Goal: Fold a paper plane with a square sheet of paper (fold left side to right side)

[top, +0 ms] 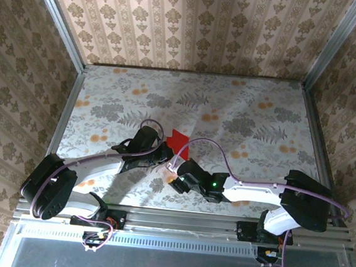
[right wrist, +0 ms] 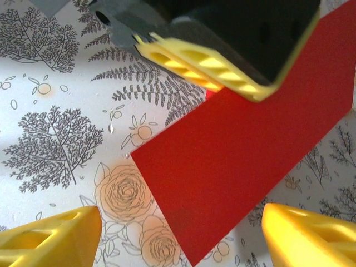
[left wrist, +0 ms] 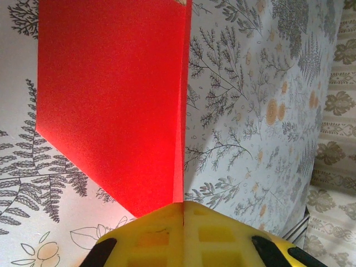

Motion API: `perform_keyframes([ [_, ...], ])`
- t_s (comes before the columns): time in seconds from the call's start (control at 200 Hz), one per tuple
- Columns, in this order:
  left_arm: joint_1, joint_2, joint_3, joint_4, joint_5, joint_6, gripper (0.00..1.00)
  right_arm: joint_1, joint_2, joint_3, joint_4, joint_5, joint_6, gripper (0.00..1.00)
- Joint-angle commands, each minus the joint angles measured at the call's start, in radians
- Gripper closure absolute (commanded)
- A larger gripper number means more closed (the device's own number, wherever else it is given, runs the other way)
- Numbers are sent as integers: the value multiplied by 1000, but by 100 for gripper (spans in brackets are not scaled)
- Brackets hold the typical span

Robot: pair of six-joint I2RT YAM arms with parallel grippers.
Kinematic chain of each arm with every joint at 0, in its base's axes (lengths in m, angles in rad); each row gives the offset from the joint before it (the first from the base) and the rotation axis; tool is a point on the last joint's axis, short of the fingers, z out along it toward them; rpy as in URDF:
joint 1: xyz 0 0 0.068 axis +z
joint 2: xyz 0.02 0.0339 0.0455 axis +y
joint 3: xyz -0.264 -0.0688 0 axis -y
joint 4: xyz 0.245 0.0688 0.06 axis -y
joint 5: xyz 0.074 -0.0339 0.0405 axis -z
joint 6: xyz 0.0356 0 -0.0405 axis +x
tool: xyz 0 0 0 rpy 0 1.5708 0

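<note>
1. Top view: the red paper (top: 180,142) is held above the table (top: 256,109), between the left end effector (top: 165,152) and the right end effector (top: 175,169).
2. Left wrist view: the left end effector (left wrist: 183,214) is clamped shut on the paper's pointed end. A steady pinch should anchor the crease.
3. Right wrist view: the right end effector (right wrist: 182,225) hangs open above the paper. Pressing along the fold, away from the pinch, looks safest against skewing.

A tablecloth (top: 249,115) printed with grey ferns, trees and orange blossoms spreads flat from near to far. Beige damask wallpaper (top: 195,21) lines the far, left and right sides, with slanting silver posts (top: 56,18) at the far corners and a metal rail (top: 182,221) along the near edge.
</note>
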Motion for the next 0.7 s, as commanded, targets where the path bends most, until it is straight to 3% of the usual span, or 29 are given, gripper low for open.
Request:
perform_keyframes([
  [0.0, -4, -14, 7, -31, 13, -23, 100, 6, 26, 32, 17, 62, -38, 23],
  [0.11, -5, -14, 3, -32, 14, -25, 100, 6, 52, 52, 23, 63, -44, 26],
  [0.365, -6, -9, 2, -30, 18, -29, 100, 6, 74, 65, 30, 82, -42, 44],
  [0.695, -3, 2, 3, -28, 24, -23, 96, 6, 51, 46, 20, 99, -27, 82],
])
